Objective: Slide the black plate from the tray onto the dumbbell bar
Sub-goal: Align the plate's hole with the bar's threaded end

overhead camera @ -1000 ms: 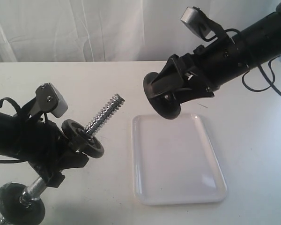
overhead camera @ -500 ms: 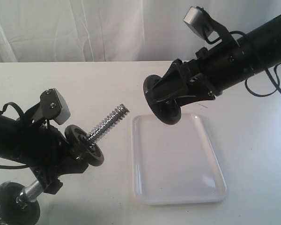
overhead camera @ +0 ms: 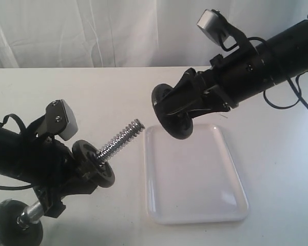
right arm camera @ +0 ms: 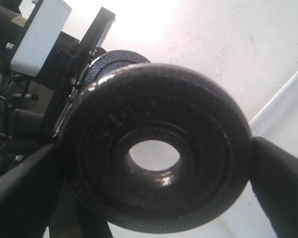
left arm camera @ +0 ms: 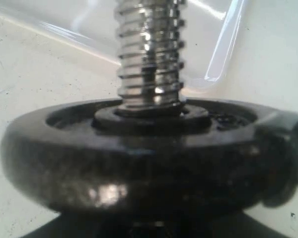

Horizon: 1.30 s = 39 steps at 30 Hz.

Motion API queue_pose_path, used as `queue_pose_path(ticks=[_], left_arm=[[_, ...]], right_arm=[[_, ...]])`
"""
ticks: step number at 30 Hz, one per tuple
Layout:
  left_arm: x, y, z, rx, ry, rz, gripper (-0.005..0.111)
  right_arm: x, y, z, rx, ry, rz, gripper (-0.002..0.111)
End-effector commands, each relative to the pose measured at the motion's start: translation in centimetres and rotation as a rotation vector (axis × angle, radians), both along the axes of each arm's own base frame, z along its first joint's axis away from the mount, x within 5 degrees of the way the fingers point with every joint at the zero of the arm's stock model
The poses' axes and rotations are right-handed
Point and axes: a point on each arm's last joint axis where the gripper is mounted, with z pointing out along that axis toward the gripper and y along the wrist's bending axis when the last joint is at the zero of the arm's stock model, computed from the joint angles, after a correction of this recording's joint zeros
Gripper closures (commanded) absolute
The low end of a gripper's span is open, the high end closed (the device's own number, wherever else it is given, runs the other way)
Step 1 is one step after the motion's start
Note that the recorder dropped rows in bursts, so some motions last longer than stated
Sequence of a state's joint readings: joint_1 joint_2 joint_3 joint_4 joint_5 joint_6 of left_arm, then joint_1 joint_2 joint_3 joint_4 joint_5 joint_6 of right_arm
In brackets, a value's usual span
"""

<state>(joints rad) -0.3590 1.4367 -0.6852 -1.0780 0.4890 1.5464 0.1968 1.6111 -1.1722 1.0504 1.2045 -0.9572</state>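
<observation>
The black plate (overhead camera: 173, 117) hangs on edge above the far left corner of the tray (overhead camera: 195, 179), with my right gripper (overhead camera: 170, 114) shut on its rim. In the right wrist view the plate (right arm camera: 188, 124) fills the frame between both fingers (right arm camera: 25, 188), its centre hole open. My left gripper (overhead camera: 59, 192) is shut on the dumbbell bar (overhead camera: 118, 141), which slants up to the right; its threaded tip is a short gap from the plate. A black disc (overhead camera: 94, 163) sits on the bar. This disc (left arm camera: 139, 168) hides the left jaws in the left wrist view, under the threads (left arm camera: 150, 54).
The white tray holds nothing and lies right of the bar on the white table (overhead camera: 108, 92). Another black disc (overhead camera: 15, 228) sits on the bar's low end at the near left corner. A white curtain hangs behind the table.
My right gripper has carried the plate a little to the left, toward the bar's tip. The left arm has shifted, and the bar's tip now sits lower and slightly further right.
</observation>
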Motion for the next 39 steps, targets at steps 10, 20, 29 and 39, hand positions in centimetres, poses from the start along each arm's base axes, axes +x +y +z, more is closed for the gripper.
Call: queue_pose_path(ticks=[10, 20, 29, 39], left_arm=[[-0.48, -1.0, 2.14, -0.156, -0.005, -0.049, 0.107], [-0.47, -1.01, 2.17, -0.154, -0.028, -0.067, 0.107], [-0.61, -1.14, 2.31, -0.169, -0.047, -0.101, 0.107], [-0.63, -1.3, 2.55, -0.196, -0.067, -0.119, 0.107]], right_arm=[[-0.58, 0.77, 1.29, 0.079, -0.111, 0.073, 0.108], [-0.58, 0.77, 1.29, 0.078, -0.154, 0.1, 0.108], [-0.58, 0.78, 1.31, 0.079, -0.214, 0.136, 0.108], [-0.56, 0.82, 1.38, 0.087, -0.232, 0.143, 0.108]])
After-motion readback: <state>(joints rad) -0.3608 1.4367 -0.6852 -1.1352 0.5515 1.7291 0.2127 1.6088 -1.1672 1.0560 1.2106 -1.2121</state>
